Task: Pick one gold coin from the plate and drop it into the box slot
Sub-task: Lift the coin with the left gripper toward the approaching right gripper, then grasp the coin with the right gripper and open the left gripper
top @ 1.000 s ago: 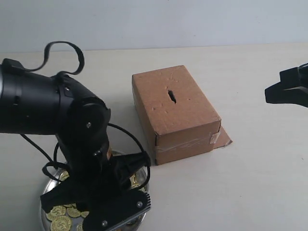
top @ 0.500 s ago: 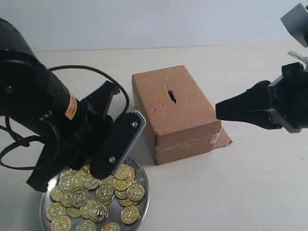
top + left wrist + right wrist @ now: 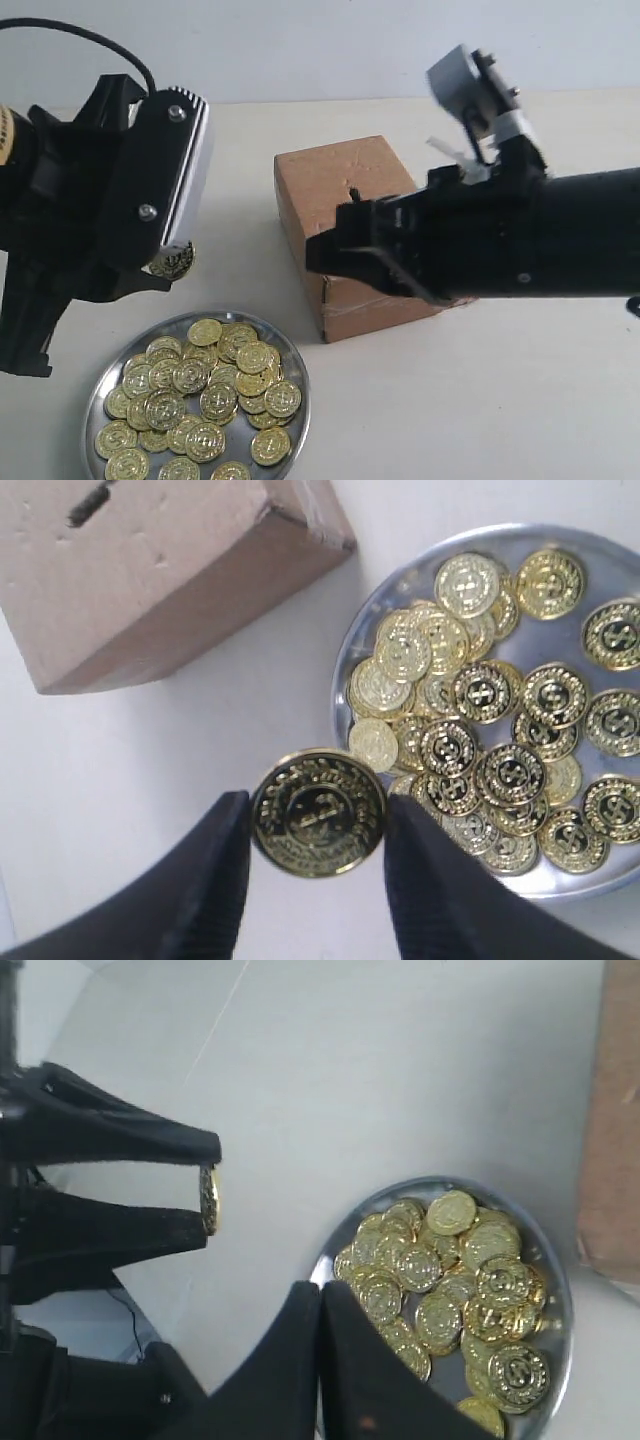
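Note:
My left gripper (image 3: pixel 166 268) hangs above the table just beyond the plate's far rim, shut on one gold coin (image 3: pixel 318 812) held by its edges. The same coin (image 3: pixel 209 1198) shows edge-on in the right wrist view. The silver plate (image 3: pixel 112 372) lies at the front left with several gold coins (image 3: pixel 205 400) piled in it. The brown cardboard box (image 3: pixel 325 185) stands to its right, and only the top of its slot (image 3: pixel 353 193) shows in the exterior view. The slot (image 3: pixel 90 502) is plain in the left wrist view. My right gripper (image 3: pixel 312 255) reaches across the box, shut and holding nothing.
The right arm's black body (image 3: pixel 520 240) covers most of the box's near and right side. The left arm (image 3: pixel 70 210) fills the left edge of the exterior view. Pale tabletop (image 3: pixel 450 400) stretches right of the plate.
My left gripper has risen off the plate with a coin pinched in it. The right arm has swung in leftward and now covers much of the box.

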Robot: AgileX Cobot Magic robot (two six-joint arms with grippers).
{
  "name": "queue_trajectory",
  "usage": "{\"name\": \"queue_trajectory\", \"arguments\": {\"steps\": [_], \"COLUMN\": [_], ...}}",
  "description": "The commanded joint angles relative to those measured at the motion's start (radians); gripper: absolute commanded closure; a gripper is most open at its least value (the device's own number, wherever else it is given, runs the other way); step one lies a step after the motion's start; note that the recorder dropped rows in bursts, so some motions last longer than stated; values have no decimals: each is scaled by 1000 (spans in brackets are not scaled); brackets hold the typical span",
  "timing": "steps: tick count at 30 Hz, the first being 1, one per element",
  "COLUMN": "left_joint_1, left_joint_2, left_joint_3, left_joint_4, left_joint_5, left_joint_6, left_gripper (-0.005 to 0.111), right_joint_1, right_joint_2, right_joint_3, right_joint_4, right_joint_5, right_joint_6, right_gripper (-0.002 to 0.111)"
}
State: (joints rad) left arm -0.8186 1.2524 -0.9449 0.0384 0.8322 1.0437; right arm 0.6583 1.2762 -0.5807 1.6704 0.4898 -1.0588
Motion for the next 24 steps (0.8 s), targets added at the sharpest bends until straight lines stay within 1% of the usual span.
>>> {"name": "queue_trajectory", "arguments": {"steps": [1, 5, 7, 10, 14, 19, 24], "left_joint_1": [5, 5, 5, 5, 5, 5, -4], "left_joint_2": [-54, -65, -67, -71, -82, -95, -101], "left_joint_3": [3, 3, 26, 43, 43, 43, 43], "left_joint_4": [-66, -66, -60, -60, -71, -137, -182], "left_joint_5": [-5, 5, -7, -22, -46, -100, -102], "left_joint_6": [-2, -2, 0, 2, 2, 2, 30], "left_gripper": [70, 70, 70, 70, 70, 70, 70], "right_joint_1": [69, 74, 74, 74, 74, 74, 74], "right_joint_2": [146, 174, 171, 171, 171, 171, 171], "right_joint_3": [-77, -139, -165, -173, -174, -174, -174], "right_joint_4": [74, 74, 74, 74, 74, 74, 74], "right_joint_5": [72, 125, 142, 128, 123, 117, 104], "right_joint_6": [-117, -117, -117, -117, -117, -117, -117], "right_gripper": [101, 86, 69, 59, 58, 58, 58]}}
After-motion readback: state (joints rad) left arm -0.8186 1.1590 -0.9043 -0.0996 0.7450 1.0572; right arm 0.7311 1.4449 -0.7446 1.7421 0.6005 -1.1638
